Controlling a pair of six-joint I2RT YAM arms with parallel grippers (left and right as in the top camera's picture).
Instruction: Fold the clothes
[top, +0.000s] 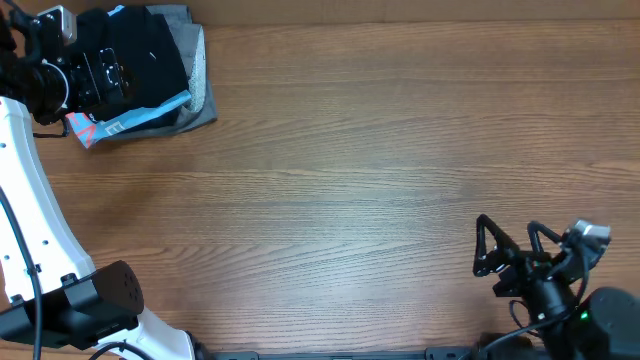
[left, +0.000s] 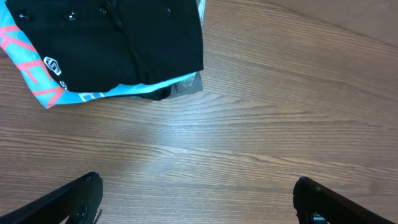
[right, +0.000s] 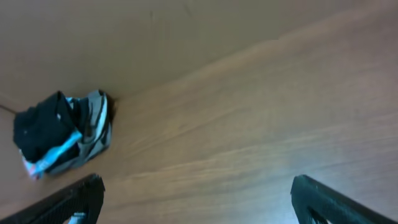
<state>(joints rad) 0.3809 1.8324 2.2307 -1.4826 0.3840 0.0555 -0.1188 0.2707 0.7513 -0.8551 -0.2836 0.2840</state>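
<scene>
Since the black T-shirt (top: 158, 52) lies bunched on top of a small pile in the far left corner of the bench (top: 350, 150), I judge the step in hand to be getting that one garment off the pile and onto open wood where it can be spread out. Under it sits a light blue tee (left: 28, 71) with coral lettering, and under that some grey garments (top: 203, 92), so the layers are touching and easy to snag together.

From where I stand, the left end effector (left: 196, 184) hangs by the pile with its fingers wide apart and nothing between them. In its own camera they frame bare wood just short of the black fabric. The right end effector (top: 510, 240) sits well apart at the near right corner, also spread wide and holding nothing.

To do this well, I would say the left one should come down on the black cloth alone, pinching a free edge or a raised fold near the white logo rather than digging into the stack. A shallow bite matters, as a deep one would likely catch the blue tee too. Lifting slowly would show whether anything clings. The middle of the bench is the obvious place to lay it, within reach of the right arm for flattening.
</scene>
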